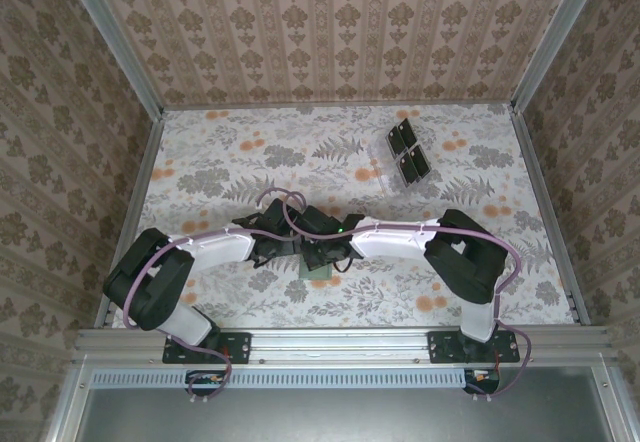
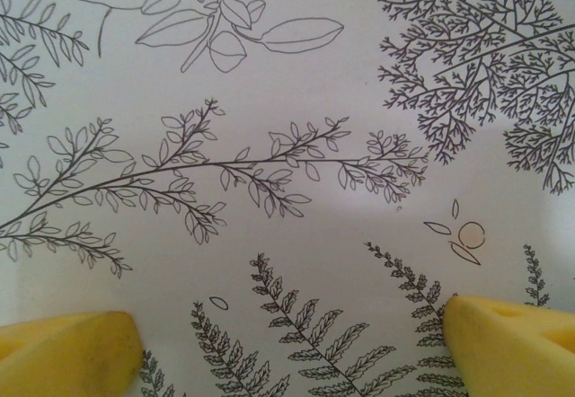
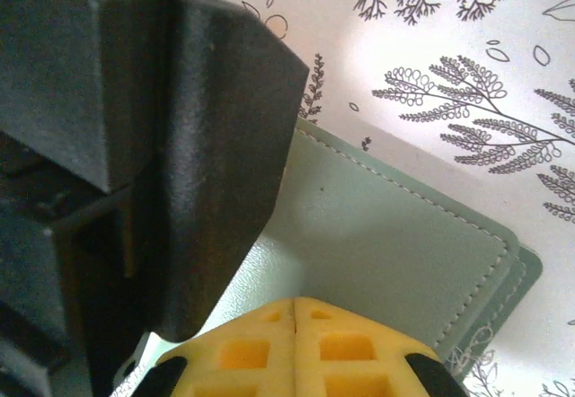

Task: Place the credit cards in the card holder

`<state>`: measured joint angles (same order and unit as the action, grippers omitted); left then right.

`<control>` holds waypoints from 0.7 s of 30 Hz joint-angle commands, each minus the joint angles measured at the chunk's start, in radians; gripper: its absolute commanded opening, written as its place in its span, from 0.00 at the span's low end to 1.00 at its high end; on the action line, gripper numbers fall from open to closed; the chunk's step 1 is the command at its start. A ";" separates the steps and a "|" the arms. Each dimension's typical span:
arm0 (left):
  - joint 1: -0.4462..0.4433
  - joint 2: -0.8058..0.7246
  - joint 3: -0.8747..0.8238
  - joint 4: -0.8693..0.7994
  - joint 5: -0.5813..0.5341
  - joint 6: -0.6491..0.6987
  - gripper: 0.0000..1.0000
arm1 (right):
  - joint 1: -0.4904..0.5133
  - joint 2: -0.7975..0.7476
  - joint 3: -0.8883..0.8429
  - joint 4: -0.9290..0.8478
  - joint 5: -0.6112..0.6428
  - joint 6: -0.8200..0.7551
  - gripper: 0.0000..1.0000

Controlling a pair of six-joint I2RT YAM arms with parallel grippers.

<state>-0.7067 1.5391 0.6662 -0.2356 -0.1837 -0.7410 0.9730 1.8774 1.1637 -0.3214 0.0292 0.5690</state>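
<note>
Jaws pressed together, your right gripper (image 3: 296, 316) hung over the flat grey-green stitched card holder (image 3: 404, 253); left gripper (image 2: 292, 343) nearby gaped wide.

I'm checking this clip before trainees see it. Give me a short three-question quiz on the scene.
1. True or false: the left tool stands open above the bare flowered tablecloth.
2. The right tool is: A) wide open, B) shut, fingers meeting with nothing between them, C) shut on a card.
3. Fill in: beneath the right tool lies the green ____.
Key: 1 true; 2 B; 3 card holder.
</note>
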 commanded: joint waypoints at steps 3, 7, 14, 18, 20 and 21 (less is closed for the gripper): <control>0.006 0.187 -0.093 0.112 0.267 -0.024 1.00 | 0.036 0.084 -0.079 -0.100 -0.056 0.013 0.00; 0.006 0.176 -0.074 0.088 0.260 -0.020 1.00 | 0.032 0.053 -0.004 -0.119 -0.042 -0.014 0.11; 0.119 0.087 0.017 0.017 0.218 0.040 1.00 | -0.024 -0.041 0.152 -0.067 -0.078 -0.066 0.51; 0.216 0.038 0.134 -0.037 0.184 0.119 1.00 | -0.075 -0.119 0.203 -0.026 -0.131 -0.060 0.71; 0.260 0.014 0.187 -0.060 0.183 0.154 1.00 | -0.098 -0.166 0.208 -0.021 -0.143 -0.057 0.82; 0.296 -0.005 0.207 -0.061 0.177 0.168 1.00 | -0.113 -0.196 0.204 -0.024 -0.143 -0.058 0.84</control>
<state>-0.4847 1.5455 0.8112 -0.3336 0.0223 -0.6598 0.8742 1.8080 1.3056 -0.4412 -0.0315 0.5209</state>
